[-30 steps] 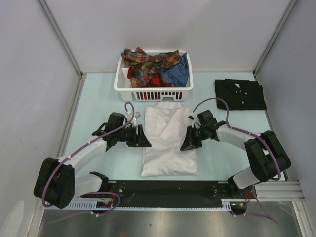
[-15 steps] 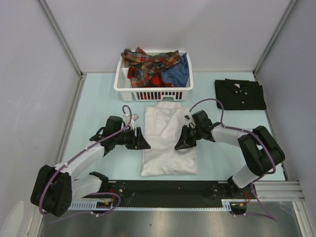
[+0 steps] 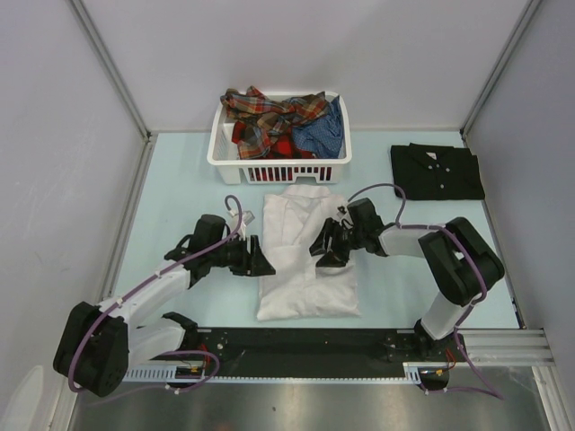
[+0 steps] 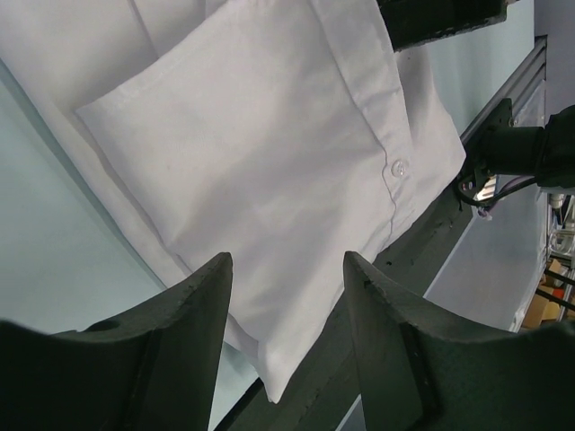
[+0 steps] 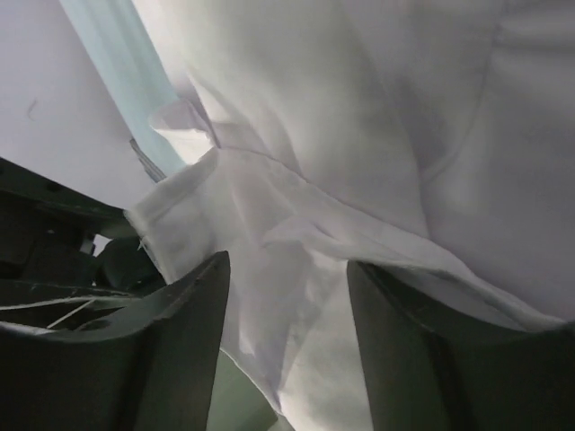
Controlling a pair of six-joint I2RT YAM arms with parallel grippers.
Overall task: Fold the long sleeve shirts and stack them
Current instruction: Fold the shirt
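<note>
While the white shirt (image 3: 305,289) lies flat in the middle of the table (image 3: 180,193), collar toward the basket (image 3: 278,167) and sleeves tucked in, both arms come at it from either side. The left gripper (image 3: 268,260) sits low at the shirt's left edge, claw spread, nothing between its fingers (image 4: 193,341); its wrist view looks straight across smooth cloth to a button on the far side. The right gripper (image 3: 316,255) is over the shirt itself, right of the placket. Its claw stands spread too, with a rumpled fold of white cloth just beyond the tips, and I see nothing pinched in it.

Why this layout? My read is that the shirt is centred so each arm reaches one side equally. It looks narrowed into a long panel, so the likely next job is folding it across its length, one claw on each edge.

The black shirt (image 3: 437,171) rests folded at the far right, well apart. That looks like the start of the stack, placed clear of the working area.

The count: two arms, two claws, one basket. One white shirt on the table, one black one folded. In the basket there is a heap of plaid shirts (image 3: 269,112), with a blue shirt (image 3: 323,135) at its right end. How many plaids, I can't tell; they're tangled.
</note>
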